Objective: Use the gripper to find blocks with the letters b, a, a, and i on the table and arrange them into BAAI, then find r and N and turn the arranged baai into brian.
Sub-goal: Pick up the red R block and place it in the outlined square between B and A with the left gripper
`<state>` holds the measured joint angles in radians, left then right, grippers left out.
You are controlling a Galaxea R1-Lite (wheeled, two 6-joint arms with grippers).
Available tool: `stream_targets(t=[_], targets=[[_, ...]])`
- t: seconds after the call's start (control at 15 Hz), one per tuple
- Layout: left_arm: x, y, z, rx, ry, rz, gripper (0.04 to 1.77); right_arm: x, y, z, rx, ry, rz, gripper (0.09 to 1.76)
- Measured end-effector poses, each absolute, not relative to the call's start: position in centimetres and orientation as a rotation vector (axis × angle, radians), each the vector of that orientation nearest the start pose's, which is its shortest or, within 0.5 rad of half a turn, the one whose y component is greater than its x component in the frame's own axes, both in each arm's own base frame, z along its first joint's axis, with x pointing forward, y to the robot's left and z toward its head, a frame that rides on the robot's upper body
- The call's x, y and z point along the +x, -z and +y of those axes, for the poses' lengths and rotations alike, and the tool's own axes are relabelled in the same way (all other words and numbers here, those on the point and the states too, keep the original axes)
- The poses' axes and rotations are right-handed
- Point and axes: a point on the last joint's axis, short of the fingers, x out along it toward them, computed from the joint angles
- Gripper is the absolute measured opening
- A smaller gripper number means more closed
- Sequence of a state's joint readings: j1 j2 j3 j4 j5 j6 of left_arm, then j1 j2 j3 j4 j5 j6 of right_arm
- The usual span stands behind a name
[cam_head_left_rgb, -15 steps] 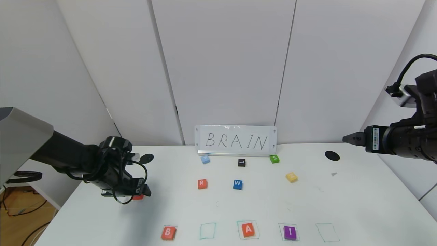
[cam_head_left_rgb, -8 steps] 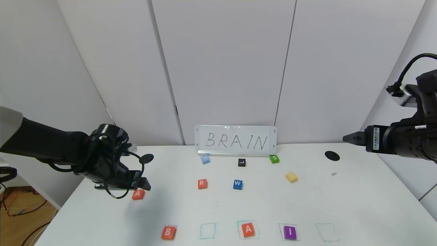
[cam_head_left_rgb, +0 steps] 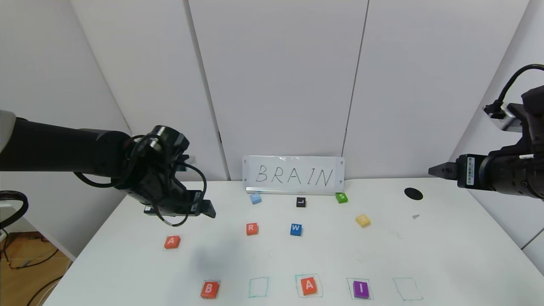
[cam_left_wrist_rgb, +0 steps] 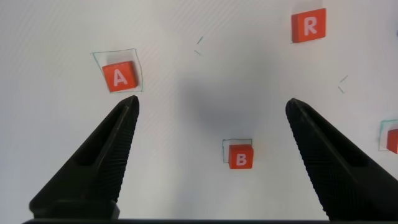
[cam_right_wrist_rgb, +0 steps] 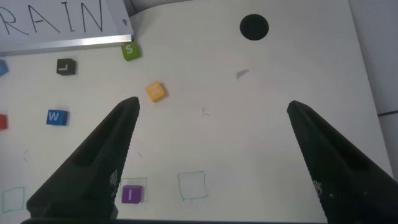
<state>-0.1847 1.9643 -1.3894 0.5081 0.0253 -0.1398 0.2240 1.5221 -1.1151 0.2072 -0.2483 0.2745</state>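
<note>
On the table [cam_head_left_rgb: 446, 255], the front row holds the orange-red B block [cam_head_left_rgb: 209, 289], an orange-red A block [cam_head_left_rgb: 309, 285] and the purple I block [cam_head_left_rgb: 361, 289]. The other A block [cam_head_left_rgb: 171, 242] lies apart at the left, in a drawn square. The orange-red R block [cam_head_left_rgb: 251, 228] and the yellow N block [cam_head_left_rgb: 362, 220] lie mid-table. My left gripper [cam_head_left_rgb: 180, 211] hangs open and empty above the table, beyond that A block [cam_left_wrist_rgb: 118, 77], with the B block [cam_left_wrist_rgb: 240, 156] showing between its fingers. The right gripper [cam_head_left_rgb: 437, 171] is open, raised at the far right.
A BRAIN sign [cam_head_left_rgb: 293, 175] stands at the back. Before it lie a light blue block [cam_head_left_rgb: 255, 198], a black L block [cam_head_left_rgb: 301, 202], a green S block [cam_head_left_rgb: 341, 197] and a blue W block [cam_head_left_rgb: 296, 229]. Empty drawn squares [cam_head_left_rgb: 259, 287] [cam_head_left_rgb: 408, 289] sit in the front row. A black disc [cam_head_left_rgb: 413, 194] lies back right.
My left gripper opened, let go of the A block at the left of the table, then rose and moved right and back. The right arm barely moved.
</note>
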Motion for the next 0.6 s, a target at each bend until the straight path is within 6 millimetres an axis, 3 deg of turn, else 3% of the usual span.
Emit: stream_targets(t=[0.27,0.6], targets=[[35.6,-17.0,-9.9,-0.024,0.076,1.07,1.69,25.4,-24.1,5.2,0.123,0.106,0.588,1.71],[37.9,-16.1,-13.1,-0.034,0.059,1.095,1.7,25.5,-24.1,4.9,0.125,0.117,0.587,1.71]])
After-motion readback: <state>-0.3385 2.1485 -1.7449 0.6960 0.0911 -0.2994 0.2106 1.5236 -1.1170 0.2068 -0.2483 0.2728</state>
